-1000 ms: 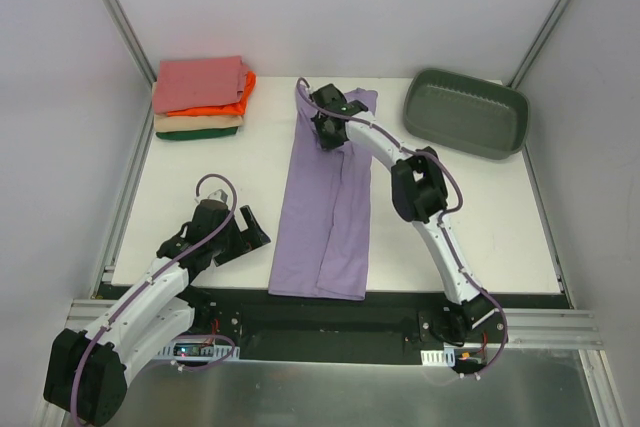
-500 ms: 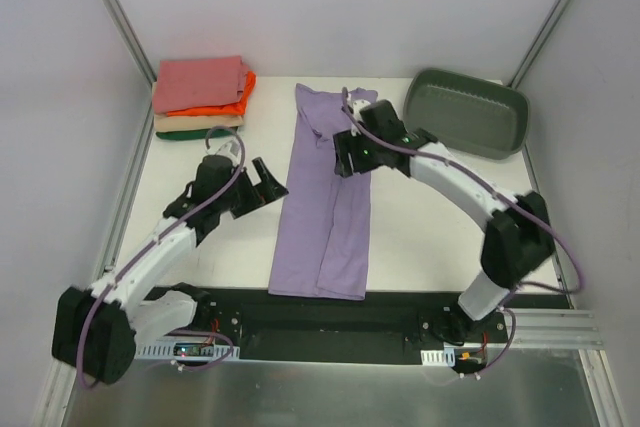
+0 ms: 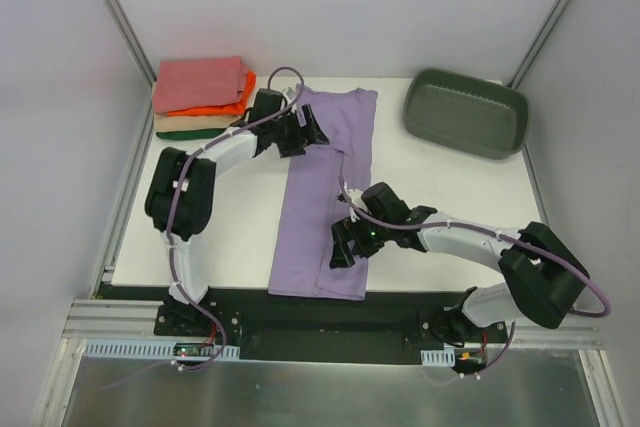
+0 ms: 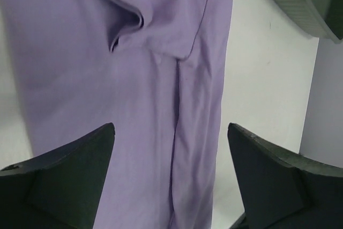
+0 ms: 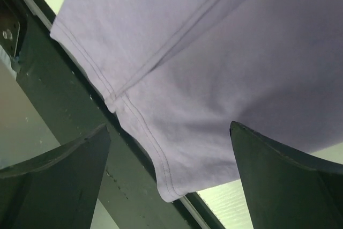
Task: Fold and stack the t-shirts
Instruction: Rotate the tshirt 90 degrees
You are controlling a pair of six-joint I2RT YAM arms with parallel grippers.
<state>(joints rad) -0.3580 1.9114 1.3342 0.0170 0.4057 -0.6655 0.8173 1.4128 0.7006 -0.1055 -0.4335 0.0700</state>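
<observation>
The lavender shirt (image 3: 325,197) is lying as a long folded strip down the middle of the frame, while the folded stack (image 3: 200,97) is sitting at the upper left of the table (image 3: 450,197) and the tub (image 3: 465,112) at the upper right. The left gripper (image 3: 303,134) is hovering over the strip's upper left edge, its fingers spread wide and gripping nothing. The right gripper (image 3: 343,247) is hanging over the strip's lower right part near the hem, likewise gaping wide and holding nothing.
</observation>
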